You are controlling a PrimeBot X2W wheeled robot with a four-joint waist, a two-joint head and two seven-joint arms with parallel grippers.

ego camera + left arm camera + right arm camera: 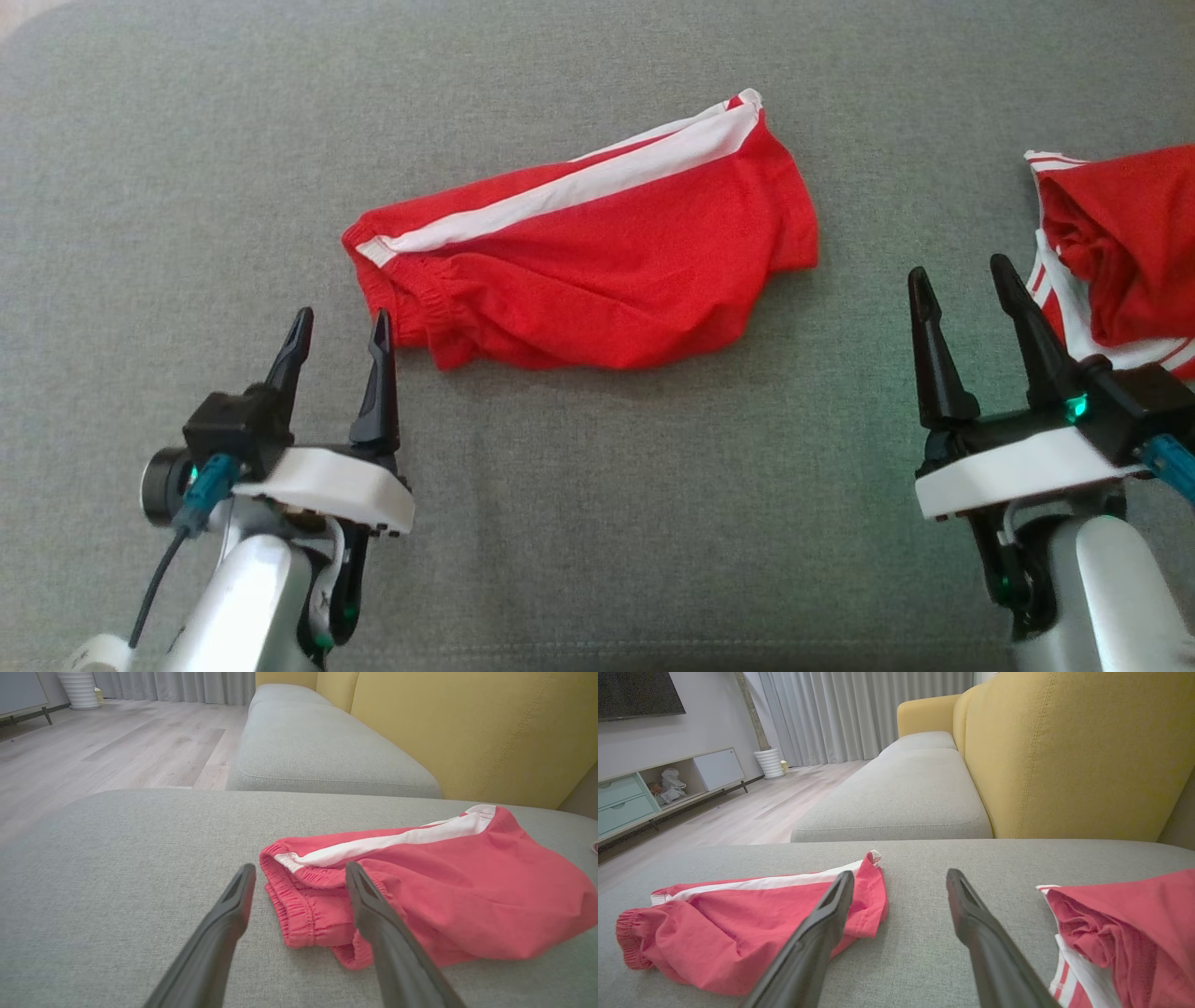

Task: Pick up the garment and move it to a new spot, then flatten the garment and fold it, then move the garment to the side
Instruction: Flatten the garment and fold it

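— Item one, the garment?
— You have red shorts (597, 261) with a white side stripe (579, 182). They lie bunched in the middle of the grey sofa cushion (597, 523), with the elastic waistband (299, 914) turned toward the left hand (341, 322).
— Item two, left hand?
— Your left hand stands open and holds nothing. Its fingertips are just beside the waistband end; you cannot tell whether one touches the cloth.
— Item three, right hand?
— Your right hand (962, 271) stands open and empty over bare cushion, between the shorts and a second red garment (1120, 233) with white stripes at the far right.
— Backdrop?
— Yellow backrest (1064, 756), wooden floor (752, 807), grey curtains (854, 714)
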